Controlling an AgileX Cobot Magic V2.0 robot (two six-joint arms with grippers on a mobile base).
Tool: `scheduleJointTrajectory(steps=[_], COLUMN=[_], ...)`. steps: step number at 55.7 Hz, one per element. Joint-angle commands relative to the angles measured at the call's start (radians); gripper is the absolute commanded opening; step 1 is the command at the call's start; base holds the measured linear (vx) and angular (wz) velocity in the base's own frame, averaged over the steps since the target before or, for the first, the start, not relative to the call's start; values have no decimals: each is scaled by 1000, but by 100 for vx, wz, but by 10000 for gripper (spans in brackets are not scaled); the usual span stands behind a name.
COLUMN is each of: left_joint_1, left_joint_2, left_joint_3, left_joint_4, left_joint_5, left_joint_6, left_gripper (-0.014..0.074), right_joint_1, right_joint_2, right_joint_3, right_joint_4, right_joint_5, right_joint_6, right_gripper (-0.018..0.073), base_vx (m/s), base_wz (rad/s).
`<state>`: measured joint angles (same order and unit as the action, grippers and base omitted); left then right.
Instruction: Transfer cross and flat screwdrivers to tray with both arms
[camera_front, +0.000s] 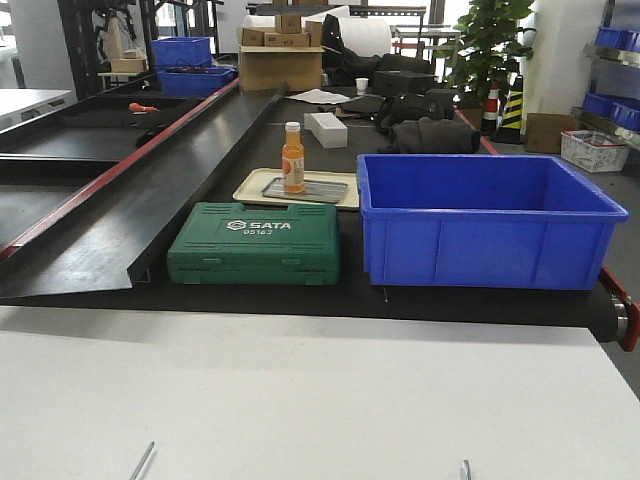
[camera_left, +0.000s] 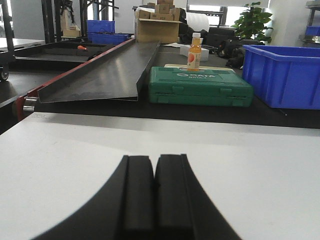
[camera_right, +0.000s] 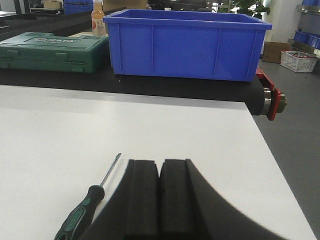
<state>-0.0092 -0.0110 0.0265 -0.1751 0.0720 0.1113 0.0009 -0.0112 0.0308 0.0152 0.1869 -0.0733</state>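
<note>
- One screwdriver (camera_right: 92, 192), green-black handle, lies flat on white tabletop (camera_right: 60, 125) just left of right pincer (camera_right: 160, 192); long axis near-to-far, tip away toward blue bin (camera_right: 187, 45), leaning right.
- That right pincer: pressed closed, empty.
- Same for left pincer (camera_left: 154, 187): closed, empty.
- Beige tray (camera_front: 248, 190) behind green case (camera_front: 255, 245), well apart from screwdriver.

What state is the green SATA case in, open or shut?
Shut: the green case lies flat, its lid down on the base, no gap showing.

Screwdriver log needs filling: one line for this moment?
left gripper shut | right gripper shut | screwdriver on white table beside right gripper | tray holds bottle
</note>
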Motion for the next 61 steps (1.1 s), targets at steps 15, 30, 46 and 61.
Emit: scheduleJointTrajectory(steps=[15,30,46,61], left_joint_1=[1,1,1,1], left_joint_2=[-16,-16,-16,-16], left_joint_3=[31,31,31,29], left_joint_4=[-4,-4,-4,-4], left_joint_5=[-81,-81,-81,-91], left_joint_6=[-5,-5,-5,-5], left_gripper=[-7,-7,-7,-7], right_joint_1=[-4,-4,-4,-4], right_joint_2=[-11,-11,-11,-11], right_joint_3=[17,17,17,17], right_joint_4=[-3,-3,-15,-2], right_joint_5=[-82,-82,-84,-250], right_joint_6=[-1,-1,-4,-2], right_gripper=[-8,-8,-8,-8], base_vx=[0,0,0,0], base_wz=[0,0,0,0])
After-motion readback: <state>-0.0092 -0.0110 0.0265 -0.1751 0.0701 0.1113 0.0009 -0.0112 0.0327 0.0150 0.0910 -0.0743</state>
